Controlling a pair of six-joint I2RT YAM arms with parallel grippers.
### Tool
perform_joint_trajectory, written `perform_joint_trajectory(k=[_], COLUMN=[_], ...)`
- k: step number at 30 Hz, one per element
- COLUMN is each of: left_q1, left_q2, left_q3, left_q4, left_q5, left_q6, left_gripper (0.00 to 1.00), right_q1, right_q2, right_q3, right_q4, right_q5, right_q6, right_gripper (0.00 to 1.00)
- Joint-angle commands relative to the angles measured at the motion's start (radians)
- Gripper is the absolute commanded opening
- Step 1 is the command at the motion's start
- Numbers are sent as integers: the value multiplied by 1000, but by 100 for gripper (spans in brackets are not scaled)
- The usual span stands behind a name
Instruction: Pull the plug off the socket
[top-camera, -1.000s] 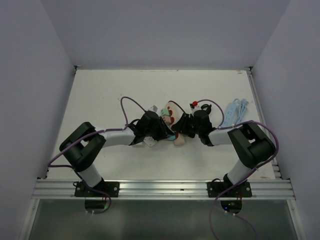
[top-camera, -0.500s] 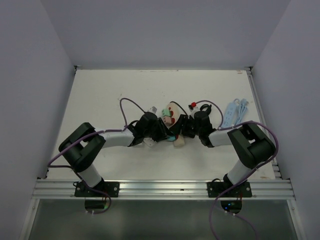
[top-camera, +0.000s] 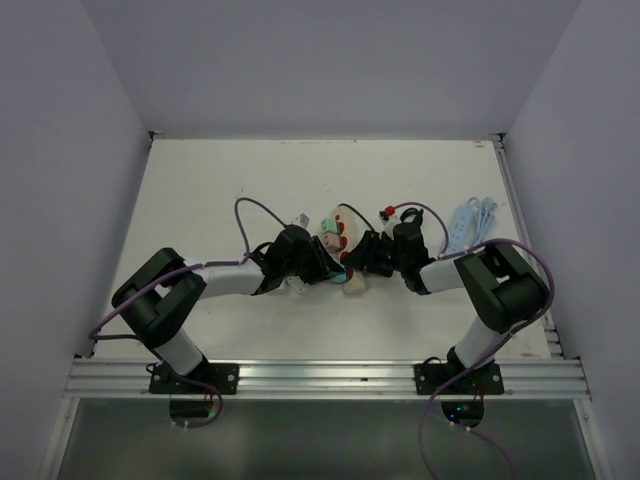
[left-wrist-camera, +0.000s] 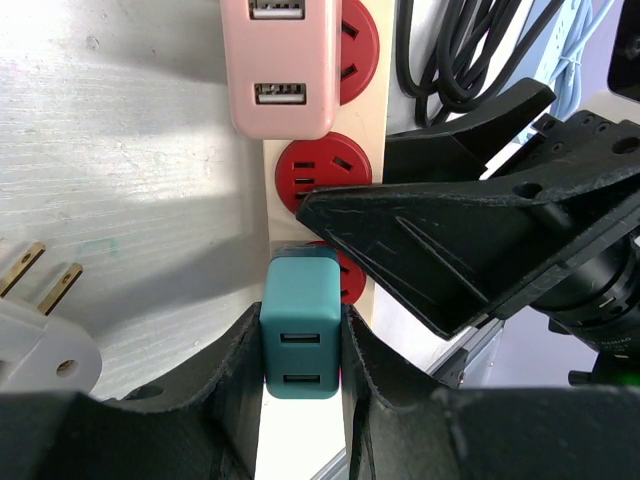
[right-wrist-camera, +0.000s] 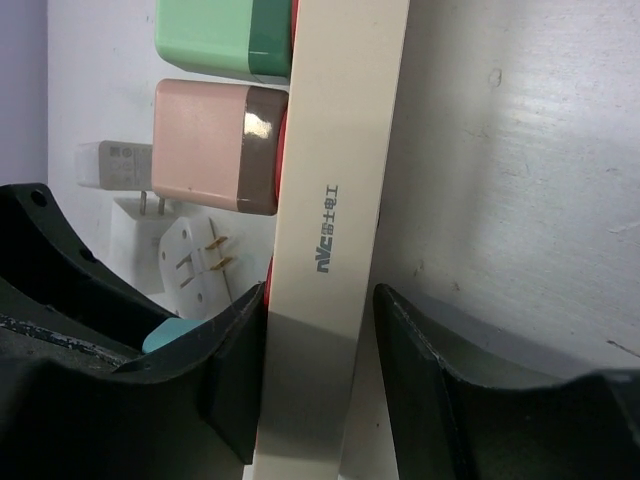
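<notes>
Left gripper (left-wrist-camera: 300, 325): clamped on the teal plug's two sides;
Teal plug (left-wrist-camera: 300, 352): against the nearest red socket (left-wrist-camera: 350, 275) of the power strip (right-wrist-camera: 345, 150);
Right gripper (right-wrist-camera: 320, 300): closing on both long edges of the strip;
Farther: pink plug (left-wrist-camera: 280, 60), then green plug (right-wrist-camera: 220, 35).

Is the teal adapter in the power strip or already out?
In: the teal adapter butts against its red socket on the power strip, no prongs showing, left gripper clamped on it.
</notes>
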Motion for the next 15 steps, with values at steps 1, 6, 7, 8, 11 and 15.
perform_joint_trajectory(k=[1,6,7,8,11,15], left_q1=[11,11,11,9,11,21], left_q2=[-31,-31,-34,-41,-68,-114], left_q3=[-6,-3,-4,-6,-1,25], left_q4=[88,101,98,92,54,-16], left_q5=[-26,-25,-28,-31,-46,-66], left_q6=[-40,-51,-51,-51,-49,-46], left_gripper=[0,0,0,0,0,0], right_q1=[2,5,5,5,5,6], right_q2=[102,145,149,148,145,133], right_q3=[-39,-19,-19,-11,1,10], right_q4=[-233,-245,-255,-271,-334,-417], right_q5=[5,-4,5,41,82,181], right_q6=[-23,-21,-20,-20,-20,-17], right_gripper=[49,20,0,0,0,0])
